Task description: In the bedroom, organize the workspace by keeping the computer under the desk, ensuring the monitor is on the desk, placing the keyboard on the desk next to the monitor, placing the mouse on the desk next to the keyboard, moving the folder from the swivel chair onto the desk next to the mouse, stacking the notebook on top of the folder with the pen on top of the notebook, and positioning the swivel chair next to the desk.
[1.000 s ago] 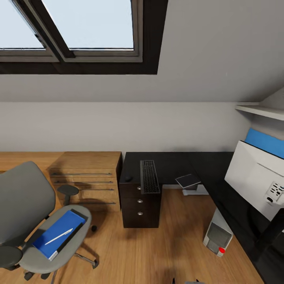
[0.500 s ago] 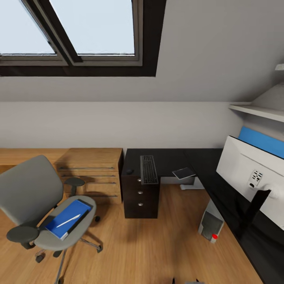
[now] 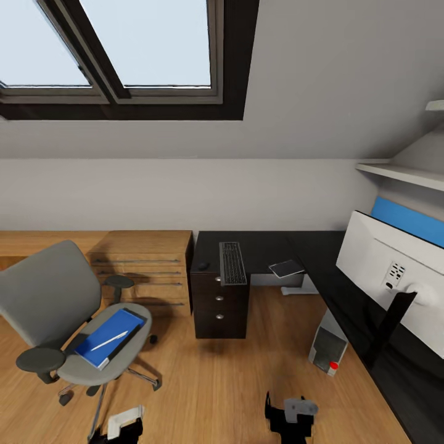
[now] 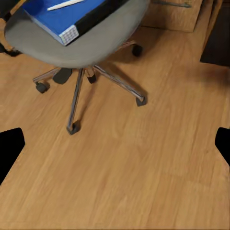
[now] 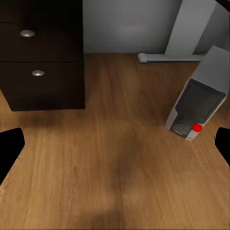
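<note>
Folder (image 3: 108, 337), one pen (image 3: 110, 340) atop

High head view; floorward wrist views

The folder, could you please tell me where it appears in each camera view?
Head view: the folder lies on the chair seat, lower left.
Left wrist view: folder at the upper left, on the seat.
Right wrist view: not in it.
Shared landmark: the pen lying on it.

A bright blue folder (image 3: 110, 338) with a black spine is lying on the grey swivel chair (image 3: 55, 320); a white pen (image 3: 109, 340) is resting on it.
</note>
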Robot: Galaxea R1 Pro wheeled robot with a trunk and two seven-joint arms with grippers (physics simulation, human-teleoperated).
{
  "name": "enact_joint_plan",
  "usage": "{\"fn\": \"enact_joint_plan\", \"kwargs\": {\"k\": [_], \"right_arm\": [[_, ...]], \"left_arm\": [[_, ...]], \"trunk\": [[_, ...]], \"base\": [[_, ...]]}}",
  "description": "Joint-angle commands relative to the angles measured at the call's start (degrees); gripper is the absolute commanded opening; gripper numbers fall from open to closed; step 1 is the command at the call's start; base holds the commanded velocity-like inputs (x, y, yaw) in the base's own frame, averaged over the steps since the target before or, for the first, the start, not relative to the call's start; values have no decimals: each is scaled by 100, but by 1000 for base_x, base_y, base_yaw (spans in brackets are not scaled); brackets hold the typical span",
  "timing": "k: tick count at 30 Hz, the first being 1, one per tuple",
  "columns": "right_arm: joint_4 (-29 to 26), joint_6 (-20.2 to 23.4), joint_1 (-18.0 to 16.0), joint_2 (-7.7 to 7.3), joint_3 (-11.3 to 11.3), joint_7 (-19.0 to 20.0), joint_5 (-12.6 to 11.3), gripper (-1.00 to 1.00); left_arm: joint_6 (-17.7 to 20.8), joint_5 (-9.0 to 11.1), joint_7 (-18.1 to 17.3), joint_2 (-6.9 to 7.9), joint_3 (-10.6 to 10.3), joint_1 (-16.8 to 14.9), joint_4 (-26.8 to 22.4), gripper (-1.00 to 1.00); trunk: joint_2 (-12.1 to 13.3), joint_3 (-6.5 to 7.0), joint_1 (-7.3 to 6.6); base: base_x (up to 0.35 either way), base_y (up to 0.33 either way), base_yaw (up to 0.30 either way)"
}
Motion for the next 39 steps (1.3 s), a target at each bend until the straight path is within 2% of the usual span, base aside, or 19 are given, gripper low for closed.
{"fn": "enact_joint_plan", "kwargs": {"k": [1, 2, 3, 5, 6, 8, 9, 12, 13, 15, 18, 21, 26, 28, 39], "right_arm": [[-282, 185, -51, -10, -8, -57, -70, 100], [-885, 695, -112, -13, -117, -106, -70, 100], [-1904, 1664, -165, -15, -272, -161, -73, 100], [-2596, 2386, -185, -12, -352, -182, -77, 100], [-3265, 3104, -198, -9, -429, -192, -84, 100], [-3889, 3758, -206, -1, -530, -198, -105, 100], [-4432, 4289, -215, 9, -647, -204, -137, 100], [-5009, 4787, -218, 13, -791, -208, -185, 100], [-5202, 4971, -216, 10, -847, -195, -238, 100], [-5255, 5080, -214, 13, -870, -170, -318, 100], [-5065, 5132, -212, 14, -830, -129, -435, 100], [-4869, 4960, -209, 1, -783, -117, -485, 100], [-4811, 4679, -208, -12, -769, -139, -500, 100], [-4846, 4542, -202, -27, -770, -162, -496, 100], [-4882, 4505, -200, -192, -771, -161, -492, 100]], "left_arm": [[195, -57, 6, -41, 26, -6, -264, 100], [617, -56, 7, -103, 11, -7, -762, 100], [1232, -51, 2, -144, -62, -8, -1531, 100], [1613, -23, -2, -144, -158, -8, -2053, 100], [1982, 58, -5, -144, -284, -8, -2551, 100], [2358, 206, -6, -144, -429, -7, -3022, 100], [2725, 422, -7, -144, -576, -7, -3466, 100], [3221, 822, -10, -144, -751, -5, -4020, 100], [3469, 1098, -13, -144, -819, -3, -4239, 100], [3627, 1319, -13, -144, -865, -2, -4327, 100], [3779, 1534, -13, -144, -911, -1, -4213, 100], [3843, 1631, -11, -137, -933, 0, -4051, 100], [3841, 1676, -13, -51, -944, 0, -3996, 100], [3695, 1685, -10, -30, -953, 28, -3975, 100], [3635, 1679, -5, -41, -1050, 69, -3972, 100]], "trunk": [[-13, -15, 3], [-13, -15, 3], [-13, -15, 3], [-13, -15, 3], [-13, -15, 3], [-13, -15, 3], [-13, -15, 3], [-13, -15, 3], [-13, -15, 3], [-13, -15, 3], [-13, -15, 3], [-13, -15, 3], [-13, -15, 3], [-13, -15, 3], [-13, 28, 3]], "base": [[-5, 0, 0], [-3, 0, 0], [-2, 0, 0], [-1, 0, 0], [0, 0, 0], [0, 0, 0], [0, 0, 0], [0, 0, 0], [0, 0, 0], [0, 0, 0], [0, 0, 0], [0, 0, 0], [0, 0, 0], [-87, -63, 0], [-239, -211, -150]]}}
